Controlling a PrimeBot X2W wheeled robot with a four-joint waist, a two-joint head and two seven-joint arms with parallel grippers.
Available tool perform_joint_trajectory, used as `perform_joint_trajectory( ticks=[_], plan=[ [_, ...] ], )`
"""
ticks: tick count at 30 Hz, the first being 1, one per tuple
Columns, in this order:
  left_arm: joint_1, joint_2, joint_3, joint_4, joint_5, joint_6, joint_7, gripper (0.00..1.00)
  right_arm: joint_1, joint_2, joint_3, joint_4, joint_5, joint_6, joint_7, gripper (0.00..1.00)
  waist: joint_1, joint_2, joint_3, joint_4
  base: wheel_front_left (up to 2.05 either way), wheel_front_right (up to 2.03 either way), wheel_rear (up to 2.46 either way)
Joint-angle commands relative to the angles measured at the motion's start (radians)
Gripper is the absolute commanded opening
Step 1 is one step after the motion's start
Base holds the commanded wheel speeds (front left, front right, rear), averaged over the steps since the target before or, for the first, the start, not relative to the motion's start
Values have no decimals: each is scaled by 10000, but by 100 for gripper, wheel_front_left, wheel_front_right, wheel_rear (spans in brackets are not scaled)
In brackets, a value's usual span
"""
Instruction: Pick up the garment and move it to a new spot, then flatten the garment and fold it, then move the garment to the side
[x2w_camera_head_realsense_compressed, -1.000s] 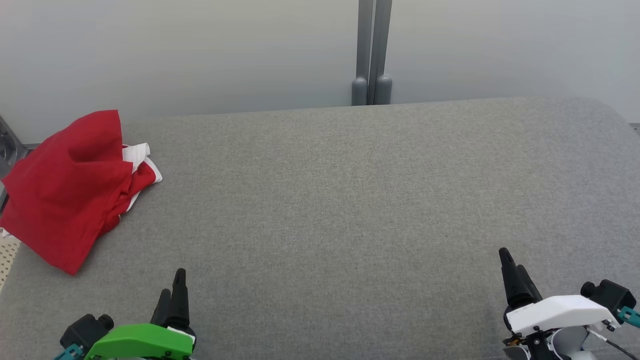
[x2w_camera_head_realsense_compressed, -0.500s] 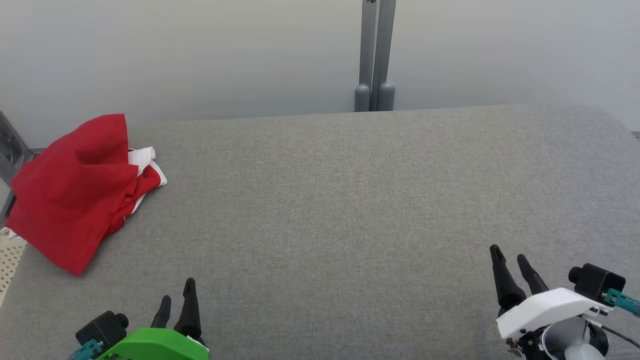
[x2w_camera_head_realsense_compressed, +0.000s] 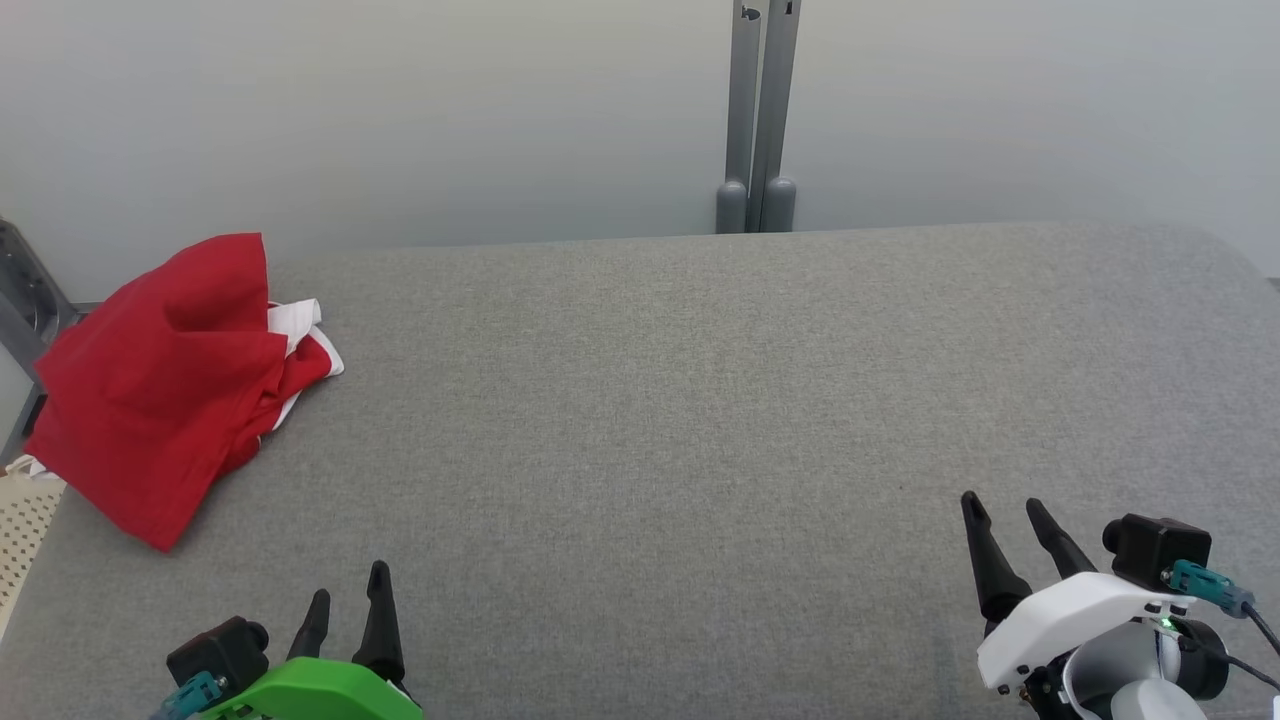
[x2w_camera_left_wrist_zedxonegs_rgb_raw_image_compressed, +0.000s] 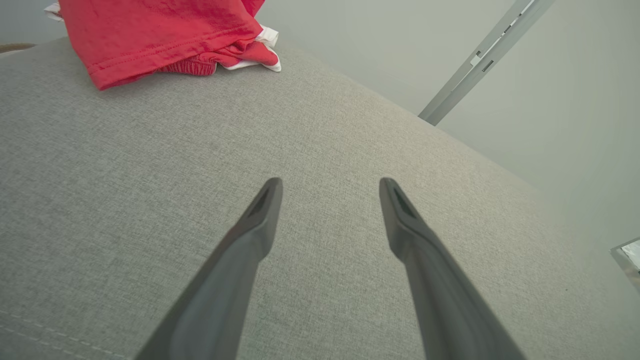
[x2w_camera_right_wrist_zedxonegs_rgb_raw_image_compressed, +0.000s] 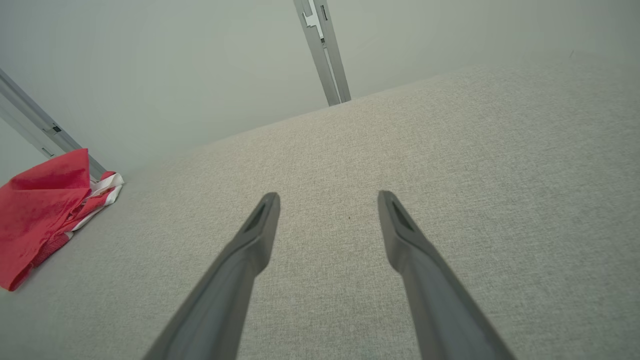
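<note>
**Red garment heaped at one end of the table, both grippers empty**

A red garment (x2w_camera_head_realsense_compressed: 160, 390) lies crumpled on the grey fabric-covered table (x2w_camera_head_realsense_compressed: 650, 400), well to the left of the twin grey posts (x2w_camera_head_realsense_compressed: 758, 120) that stand upright just behind the table's far edge. The heap covers the table's far left corner. A strip of white cloth pokes out of it on the side facing the posts. In the left wrist view a stitched hem and a gathered red band show along its near edge.

The left gripper (x2w_camera_head_realsense_compressed: 349, 584), under a green cover, sits at the near edge of the table, across from the posts and to their left. It is near the garment but apart from it. Its two dark fingers are spread, bare grey fabric shows between them, and it grips nothing.

The right gripper (x2w_camera_head_realsense_compressed: 1000, 501), under a white cover, sits at the near edge to the right of the posts, well apart from the garment. Its fingers also stand parted, with nothing between them. A small green light (x2w_camera_head_realsense_compressed: 1165, 622) glows on the housing behind it
</note>
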Motion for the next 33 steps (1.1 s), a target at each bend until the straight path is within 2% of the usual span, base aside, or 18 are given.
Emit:
perform_joint_trajectory(
  ticks=[1, 16, 33],
  plan=[
    [-221, 121, -96, -10, 289, 121, -111, 100, -51, -57, 27, -144, -406, 3, 39, 100, 0, 0, -17, 18, 0, 0, 0],
    [-255, 351, -465, 1, 1377, 547, -439, 100, -237, -73, 159, 34, -2023, 3, 124, 100, 0, 0, -155, 174, 0, 0, 0],
    [-206, 611, -946, -64, 2322, 831, -466, 100, -103, -93, -5, -8, -3411, 5, -94, 100, 0, 0, -428, 233, 0, 0, 0]
  ],
)
